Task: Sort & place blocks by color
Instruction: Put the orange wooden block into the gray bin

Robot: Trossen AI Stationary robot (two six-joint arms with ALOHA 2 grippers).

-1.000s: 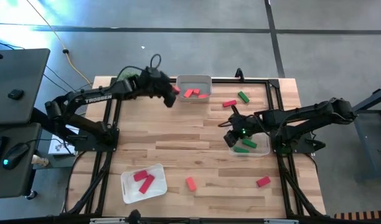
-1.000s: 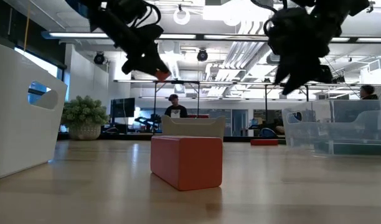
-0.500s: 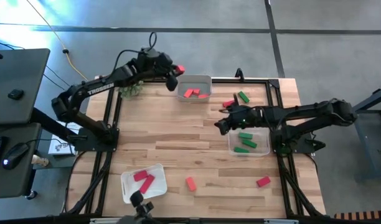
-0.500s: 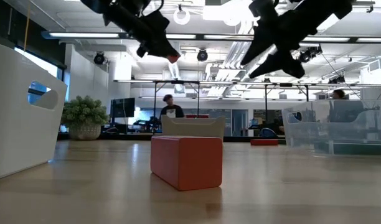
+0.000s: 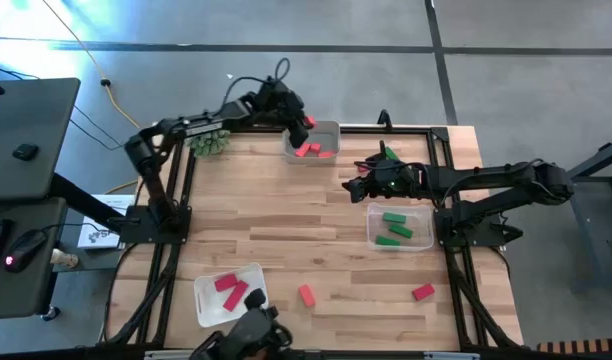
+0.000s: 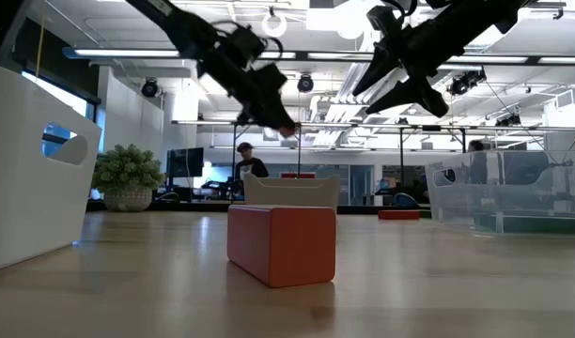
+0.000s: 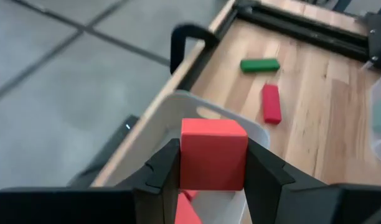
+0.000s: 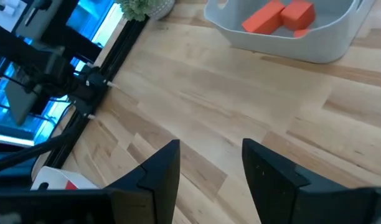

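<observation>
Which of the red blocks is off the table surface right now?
The red block clamped in the left end effector, held above the white tray at the table's far edge. The other red blocks lie in trays or loose on the wood.

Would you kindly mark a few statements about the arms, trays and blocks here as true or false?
1. The left gripper holds a red block. True.
2. That block is over the white tray at the table's far edge. True.
3. The right gripper carries a green block. False: its fingers are open, with nothing between them.
4. The clear tray holds red blocks. False: it holds green blocks.
5. A red block lies loose on the table near the front edge. True.
</observation>
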